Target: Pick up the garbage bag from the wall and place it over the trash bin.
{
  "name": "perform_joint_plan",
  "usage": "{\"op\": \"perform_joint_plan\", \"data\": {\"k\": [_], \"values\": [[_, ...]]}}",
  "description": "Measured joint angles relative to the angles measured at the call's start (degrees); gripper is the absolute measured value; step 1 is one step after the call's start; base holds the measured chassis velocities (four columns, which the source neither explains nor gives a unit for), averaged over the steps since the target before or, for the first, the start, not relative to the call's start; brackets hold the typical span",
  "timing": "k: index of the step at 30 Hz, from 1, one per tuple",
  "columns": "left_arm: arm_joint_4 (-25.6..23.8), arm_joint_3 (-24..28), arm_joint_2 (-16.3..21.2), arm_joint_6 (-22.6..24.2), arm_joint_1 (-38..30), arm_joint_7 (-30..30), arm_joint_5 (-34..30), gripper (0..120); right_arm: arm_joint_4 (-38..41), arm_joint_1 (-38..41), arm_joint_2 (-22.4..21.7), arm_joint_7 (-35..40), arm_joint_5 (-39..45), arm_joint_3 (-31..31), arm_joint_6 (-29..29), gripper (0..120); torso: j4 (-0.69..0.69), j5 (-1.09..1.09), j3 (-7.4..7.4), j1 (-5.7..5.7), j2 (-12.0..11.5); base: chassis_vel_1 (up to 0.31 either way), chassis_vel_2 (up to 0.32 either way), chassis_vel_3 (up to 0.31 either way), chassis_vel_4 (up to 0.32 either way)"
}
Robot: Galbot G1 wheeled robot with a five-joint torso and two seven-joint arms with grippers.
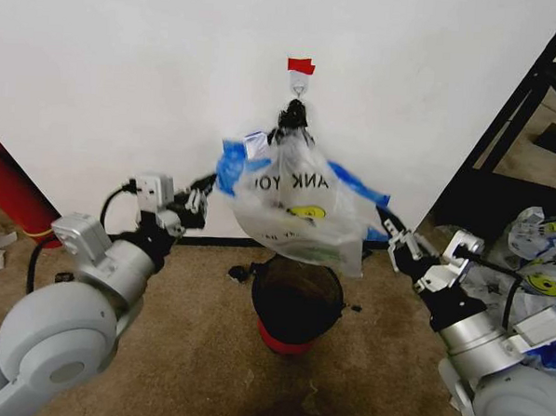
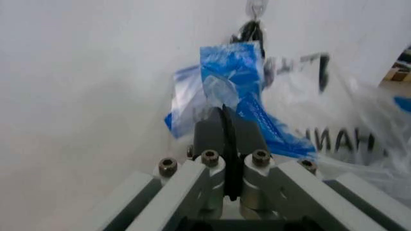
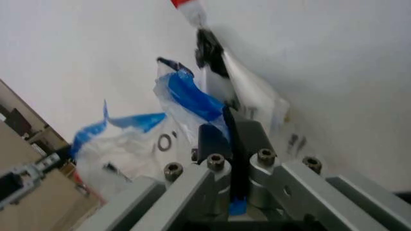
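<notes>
A: Where is the thin translucent whitish plastic garbage bag [image 1: 301, 209] with the yellow smiley face, blue patches and black lettering hanging?

B: It is hanging against the plain white wall [image 1: 126, 79], bunched at its top into a dark knot under the small clear hook [image 1: 299, 82], with the strip of red tape [image 1: 301, 66] sitting just above that. Its body is sagging down and spreading sideways, directly over the small round black trash bin [image 1: 297, 297] with the red base, which is standing on the brown carpet floor [image 1: 186, 352].

A: What is the left end effector [image 1: 202, 200] doing?

B: It is reaching in from the left and pinching the bag's blue handle patch on that side. In the left wrist view the left end effector [image 2: 226, 126] is showing its two dark fingers [image 2: 209, 132] pressed together with only a thin seam between them, blue plastic rising right off their tips.

A: And the right end effector [image 1: 393, 235]?

B: It is holding the blue strip at the bag's right edge, pulling that side outward. In the right wrist view the right end effector [image 3: 229, 129] is likewise closed, its fingers [image 3: 212, 139] clamped on blue film, a scrap of which is showing low between them.

A: Anything else nearby?

B: More smiley-face bags [image 1: 541, 268] are lying heaped at the right, and a red cylinder [image 1: 8, 189] is standing at the left edge
</notes>
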Motion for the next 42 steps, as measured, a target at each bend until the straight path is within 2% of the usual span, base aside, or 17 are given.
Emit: {"op": "perform_joint_plan", "data": {"k": [4, 7, 10, 13, 18, 25, 28, 33, 36, 42], "values": [[0.00, -1.85, 0.94, 0.44, -1.62, 0.70, -3.51, 0, -0.05, -0.33, -1.21, 1.38, 3.70, 0.80, -1.01, 0, -0.01, 0.02, 0.00, 0.00, 0.00, 0.000, 0.000, 0.000, 0.000], [0.02, -0.53, 0.01, 1.84, -0.64, 0.20, -4.77, 0, -0.10, -0.64, -1.19, 2.03, 4.40, 0.01, -2.41, 0, -0.01, 0.02, 0.00, 0.00, 0.00, 0.000, 0.000, 0.000, 0.000], [0.05, 2.92, -3.81, 3.87, 2.21, -2.13, -6.42, 0, -0.13, -0.33, -0.97, 2.69, 3.88, -1.26, -3.56, 0, 0.00, 0.00, 0.00, 0.00, 0.00, 0.000, 0.000, 0.000, 0.000], [0.05, 4.28, -6.73, 4.52, 3.09, -4.47, -8.85, 0, -0.16, 0.08, -1.07, 3.22, 3.42, -1.53, -4.01, 0, 0.00, 0.00, 0.00, 0.00, 0.00, 0.000, 0.000, 0.000, 0.000], [0.05, 5.55, -9.37, 4.66, 4.69, -5.80, -9.47, 0, -0.37, -0.41, -0.48, 3.47, 1.98, -2.42, -4.17, 0, 0.00, 0.00, 0.00, 0.00, 0.01, 0.000, 0.000, 0.000, 0.000], [0.31, 8.75, -12.90, 3.62, 7.54, -5.02, -6.31, 0, -6.73, -0.15, 3.61, 2.63, -3.51, -7.37, -2.47, 0, 0.00, 0.01, -0.01, 0.00, 0.02, 0.000, 0.000, 0.000, 0.000], [3.54, 11.35, -14.83, 2.61, 7.55, -3.71, -2.75, 0, -10.66, 1.23, 5.40, 2.00, -4.82, -9.30, -1.27, 0, -0.01, 0.01, -0.01, 0.00, 0.01, 0.000, 0.000, 0.000, 0.000], [7.91, 13.50, -17.13, 2.09, 7.17, -3.20, -0.90, 0, -15.42, 2.13, 7.55, 1.91, -7.89, -11.63, -0.57, 0, 0.00, 0.02, 0.00, 0.00, 0.01, 0.000, 0.000, 0.000, 0.000], [9.49, 15.80, -19.72, 2.05, 8.10, -3.69, 0.30, 0, -15.52, 1.50, 7.94, 2.09, -8.38, -11.44, -0.40, 0, -0.01, 0.01, 0.00, 0.00, 0.01, 0.000, 0.000, 0.000, 0.000], [10.44, 17.43, -21.91, 2.03, 9.87, -3.76, 2.91, 0, -12.84, 0.30, 7.40, 2.52, -8.29, -9.38, -0.21, 0, -0.01, 0.01, -0.01, 0.00, 0.02, 0.000, 0.000, 0.000, 0.000]]}}
